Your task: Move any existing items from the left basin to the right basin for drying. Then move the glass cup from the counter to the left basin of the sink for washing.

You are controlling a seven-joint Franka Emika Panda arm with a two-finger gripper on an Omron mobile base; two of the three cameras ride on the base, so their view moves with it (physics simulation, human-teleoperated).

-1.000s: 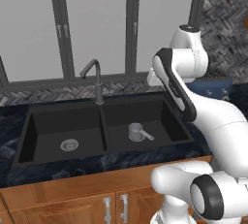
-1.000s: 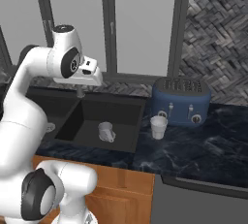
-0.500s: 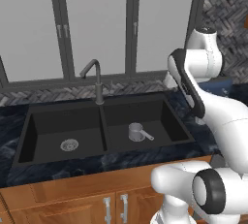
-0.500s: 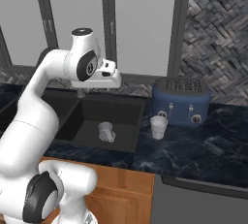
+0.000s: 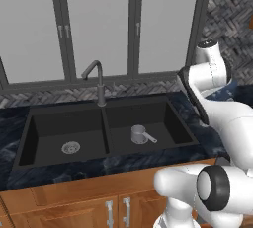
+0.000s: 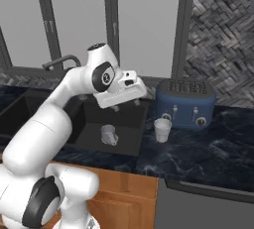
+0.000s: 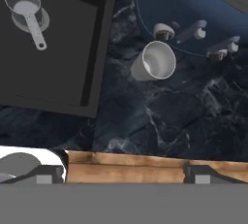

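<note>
The glass cup stands upright on the counter, just right of the sink and in front of a blue toaster. My gripper hangs open and holds nothing, above the right basin's right edge and to the left of the cup. In the hand view the glass cup lies ahead and slightly right, well beyond the fingertips. A grey metal cup with a long handle rests in the right basin. The left basin holds only its silver drain strainer.
The blue toaster stands close behind the glass cup, against the herringbone wall. A dark gooseneck tap rises behind the sink's divider, with windows behind it. Wooden cabinet fronts run below the counter.
The arm has swung right, from over the right basin toward the counter by the glass cup. The jaws have spread wider. The metal cup has stayed in the right basin.
</note>
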